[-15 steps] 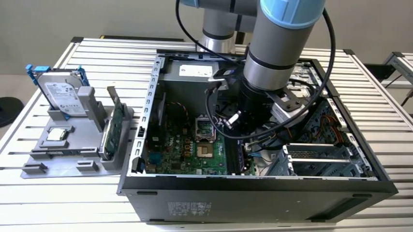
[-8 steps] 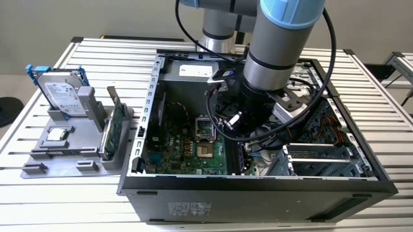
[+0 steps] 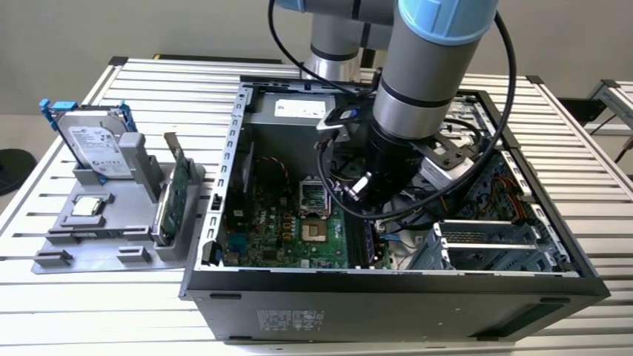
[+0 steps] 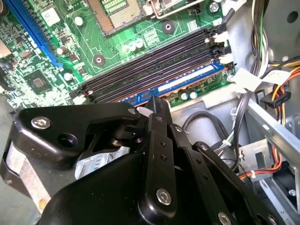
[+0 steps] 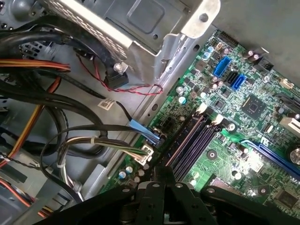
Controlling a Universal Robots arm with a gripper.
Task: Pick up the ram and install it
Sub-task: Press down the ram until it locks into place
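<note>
The ram [image 4: 187, 80] is a dark blue stick with a pale label strip. It lies along the outermost memory slot of the green motherboard [image 4: 70, 56], beside three black slots [image 4: 154, 54]. In the exterior view the ram [image 3: 368, 243] shows as a dark strip inside the open computer case [image 3: 396, 282]. My gripper [image 4: 156, 104] is shut, its black tip down on the ram's top edge near the middle. In the first wrist view the gripper [image 5: 161, 172] sits over the slot row, with the ram [image 5: 183, 139] running away from it. The part of the stick under the tip is hidden.
Bundled cables [image 5: 70, 140] and a metal drive cage [image 3: 485, 245] crowd the side of the case next to the slots. The processor socket [image 3: 311, 204] lies on the other side. Outside the case, a grey tray [image 3: 59, 256] holds a hard drive [image 3: 94, 141] and an upright green card [image 3: 173, 204].
</note>
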